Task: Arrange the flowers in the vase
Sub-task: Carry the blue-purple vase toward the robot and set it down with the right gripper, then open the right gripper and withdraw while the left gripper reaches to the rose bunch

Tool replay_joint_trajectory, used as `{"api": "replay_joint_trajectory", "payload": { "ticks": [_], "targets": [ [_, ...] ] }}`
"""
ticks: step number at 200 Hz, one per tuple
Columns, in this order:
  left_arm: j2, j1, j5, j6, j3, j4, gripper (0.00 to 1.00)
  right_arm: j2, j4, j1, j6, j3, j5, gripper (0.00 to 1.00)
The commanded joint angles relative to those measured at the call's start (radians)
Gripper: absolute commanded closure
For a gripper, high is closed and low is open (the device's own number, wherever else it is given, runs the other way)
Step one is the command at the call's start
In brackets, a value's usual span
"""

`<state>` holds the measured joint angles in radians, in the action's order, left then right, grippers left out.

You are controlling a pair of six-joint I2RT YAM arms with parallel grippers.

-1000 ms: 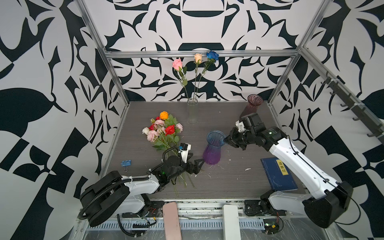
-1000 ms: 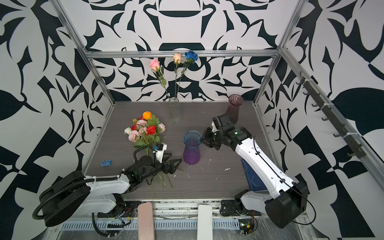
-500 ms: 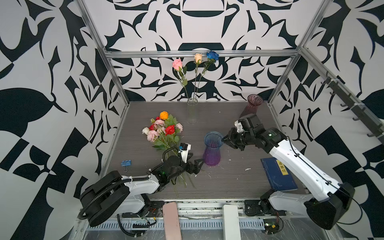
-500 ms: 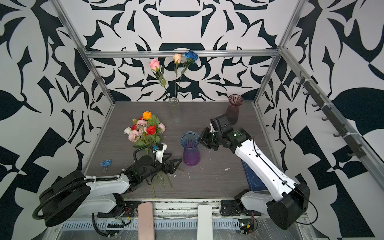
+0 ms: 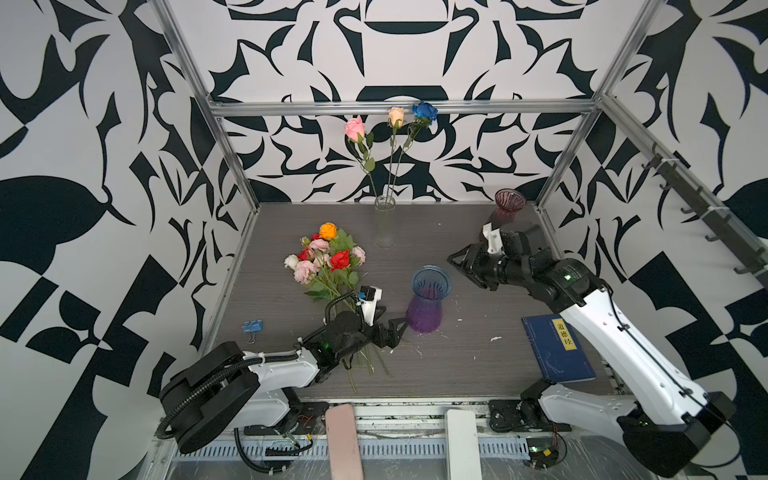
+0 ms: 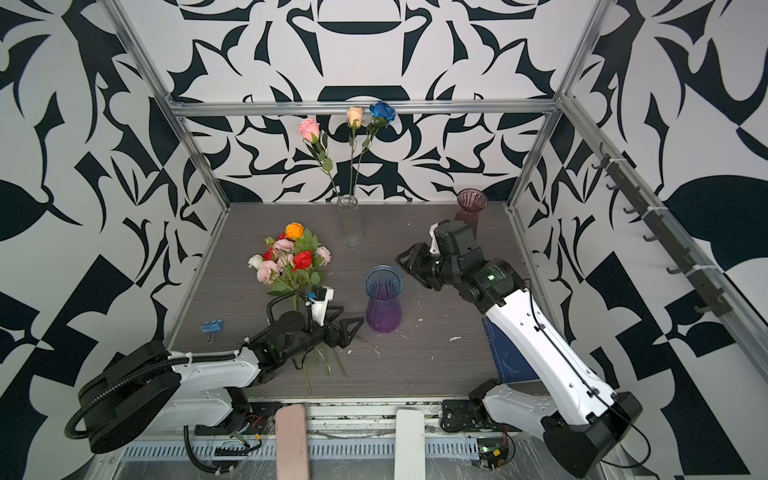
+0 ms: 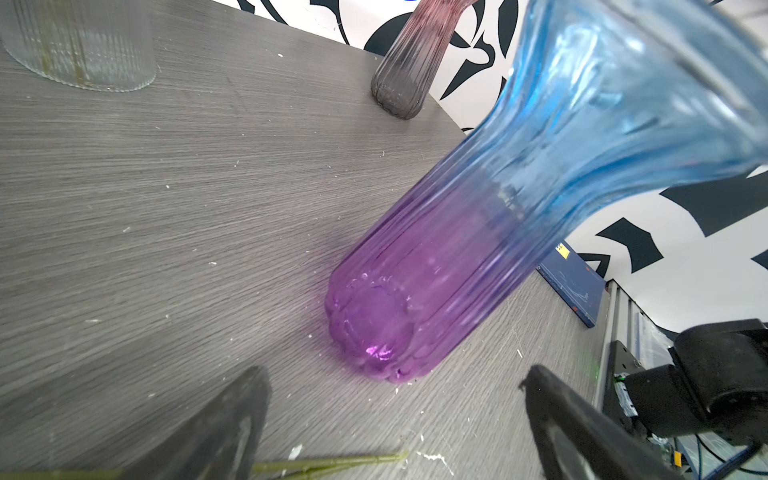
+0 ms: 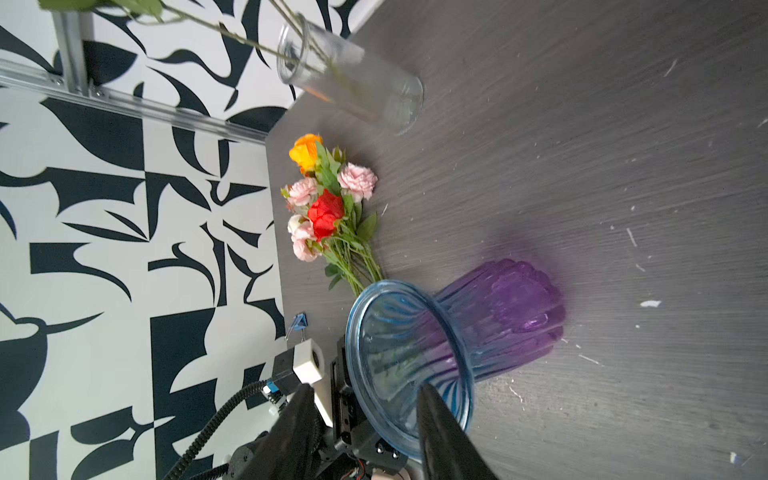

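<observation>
Left tool (image 5: 399, 330): jaws spread to full width, nothing between them, low over the tabletop (image 5: 457, 365), just beside the base of the blue-to-purple vase (image 5: 428, 303).

Right tool (image 5: 459, 270): jaws part-way apart, empty, near the vase's rim, not touching it.

Vase stands upright, mid tabletop, between the two tools.

Bunch of flowers (image 5: 328, 257) lies flat to the vase's left; stem ends run under the left arm.

Three roses (image 5: 395, 116) (pink, cream, blue) stand in a clear glass vase (image 5: 384, 226) at the rear.
</observation>
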<state>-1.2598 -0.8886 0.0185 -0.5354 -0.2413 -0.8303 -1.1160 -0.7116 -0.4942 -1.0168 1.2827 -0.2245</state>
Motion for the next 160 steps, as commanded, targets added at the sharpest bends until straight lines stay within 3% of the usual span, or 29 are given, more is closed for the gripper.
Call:
{"api": "replay_joint_trajectory", "payload": {
  "ticks": [1,33,54,94,129,160],
  "targets": [
    [-0.003,-0.003,0.003,-0.011,-0.009,-0.005,0.01,0.047,-0.021,0.025,0.038,0.023,0.084,0.58],
    [0.009,-0.003,0.008,-0.01,-0.004,-0.007,0.01,0.081,0.056,0.091,0.021,-0.115,0.045,0.6],
    [0.071,-0.003,0.067,-0.02,0.025,0.007,0.01,0.115,0.162,0.112,-0.01,-0.248,0.048,0.6],
    [0.382,-0.001,0.246,-0.036,0.091,0.225,0.01,0.14,0.283,0.115,-0.022,-0.45,0.085,0.61],
    [0.668,0.003,0.388,-0.053,0.221,0.272,0.0,0.168,0.381,0.115,-0.026,-0.58,0.113,0.61],
    [0.798,0.006,0.453,-0.079,0.241,0.391,0.0,0.186,0.451,0.115,0.016,-0.676,0.185,0.61]
  ]
}}
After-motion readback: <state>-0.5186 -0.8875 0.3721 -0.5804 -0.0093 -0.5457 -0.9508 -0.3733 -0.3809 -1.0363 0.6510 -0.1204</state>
